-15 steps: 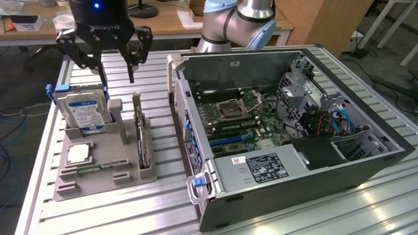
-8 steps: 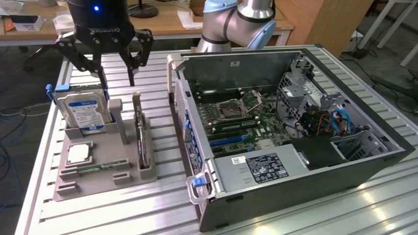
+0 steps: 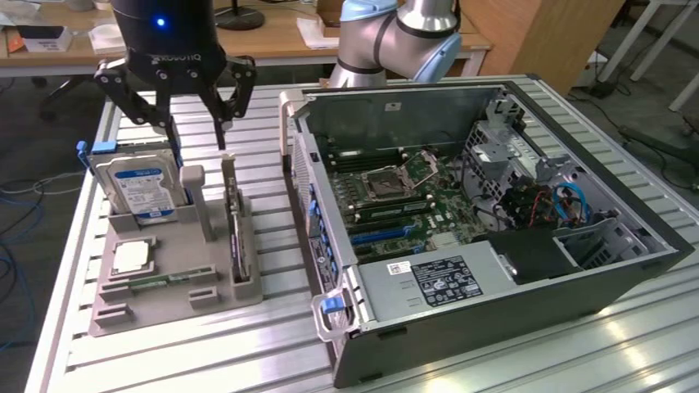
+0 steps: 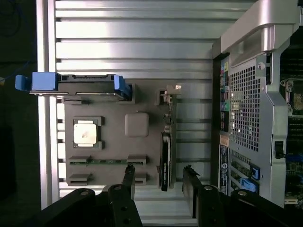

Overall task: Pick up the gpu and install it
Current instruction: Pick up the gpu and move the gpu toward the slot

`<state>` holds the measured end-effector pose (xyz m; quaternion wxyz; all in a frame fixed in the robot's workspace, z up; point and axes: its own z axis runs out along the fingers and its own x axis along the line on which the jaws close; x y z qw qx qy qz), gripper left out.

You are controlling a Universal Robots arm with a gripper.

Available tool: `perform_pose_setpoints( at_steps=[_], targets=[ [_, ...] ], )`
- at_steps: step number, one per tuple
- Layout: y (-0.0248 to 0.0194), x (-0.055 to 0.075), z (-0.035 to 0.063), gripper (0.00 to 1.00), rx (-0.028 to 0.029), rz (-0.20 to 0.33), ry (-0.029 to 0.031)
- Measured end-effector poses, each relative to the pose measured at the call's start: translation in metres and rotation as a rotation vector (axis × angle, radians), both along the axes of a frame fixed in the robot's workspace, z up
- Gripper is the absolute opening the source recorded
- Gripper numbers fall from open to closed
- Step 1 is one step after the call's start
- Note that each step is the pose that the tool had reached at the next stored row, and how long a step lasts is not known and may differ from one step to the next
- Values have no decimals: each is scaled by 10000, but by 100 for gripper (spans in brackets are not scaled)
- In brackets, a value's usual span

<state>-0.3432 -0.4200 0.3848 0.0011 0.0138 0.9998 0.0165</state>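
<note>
Above the grey holder [image 3: 175, 286], our empty, wide-spread gripper [image 3: 196, 131] hangs over the upright gpu [image 3: 232, 221], which we judge light, stiff, fragile, best pinched across its flat faces.

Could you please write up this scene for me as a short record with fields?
gripper: black two-finger gripper, open, holding nothing, hovering above the holder
gpu: thin dark flat card with silver metal bracket, standing on edge in the grey plastic holder, untouched
other parts in holder: silver hard drive with blue-white label; small square silver chip
computer: open black metal case on the exterior view's right, green motherboard exposed
surface: ribbed aluminium table
task status: gpu not yet picked up
</note>
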Motion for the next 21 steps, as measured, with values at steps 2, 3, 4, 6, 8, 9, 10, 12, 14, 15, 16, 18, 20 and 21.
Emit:
perform_pose_setpoints(
  at_steps=[2, 3, 4, 6, 8, 9, 10, 12, 14, 15, 16, 18, 20, 21],
  targets=[
    [0, 0, -10, 53, 0, -102, 0],
    [0, 0, -19, 53, 1, -105, 0],
    [-1, 0, -32, 53, 1, -104, -2],
    [0, 0, -56, 53, -2, -105, 0],
    [0, 0, -69, 53, -3, -105, 1],
    [0, 0, -74, 53, -3, -105, 1],
    [0, 0, -80, 53, -2, -105, 0],
    [0, 0, -90, 53, -3, -105, 1],
    [0, 0, -100, 53, -2, -105, 1],
    [0, 0, -104, 53, -3, -105, 1],
    [0, 0, -109, 53, -3, -105, 1],
    [0, 0, -118, 53, -3, -106, 4],
    [0, 0, -129, 53, -2, -106, 5],
    [0, 0, -137, 53, -2, -105, 5]
  ],
)
